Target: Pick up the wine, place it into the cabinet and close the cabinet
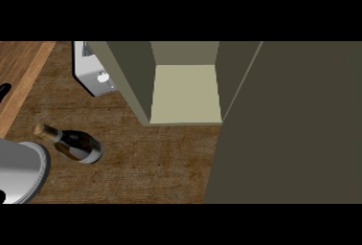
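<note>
- The left hand (4, 91) shows only as a thin black sliver at the far left edge of the head view. So little of it is in sight that I cannot tell whether it is spread, closed or holding anything.
- Below that sliver, a grey pot or bowl (21, 168) fills the lower left corner as a broad rounded shape.
- The right hand is out of sight.
- The wine bottle (73, 143) is on the counter (148, 167), below and to the right of the hand's sliver and just beside the rounded shape's upper right edge. No hand is on it.
- The bottle is dark with a pale label band, and its corked neck points up and to the left. From this steep angle I cannot tell whether it stands upright or lies down.
- The cabinet (184, 91) is well to the right of the hand and up from the bottle. It is open, and its pale inner floor shows between its olive walls.
- The cabinet door (290, 129) is swung out and covers the right part of the view, far from the hand.
- A silver appliance (96, 72) with a round knob sits between the hand and the cabinet. Its right side is hidden behind the cabinet's left wall.
- A lighter wooden strip (25, 72) runs slantwise along the counter just beside the hand.
</note>
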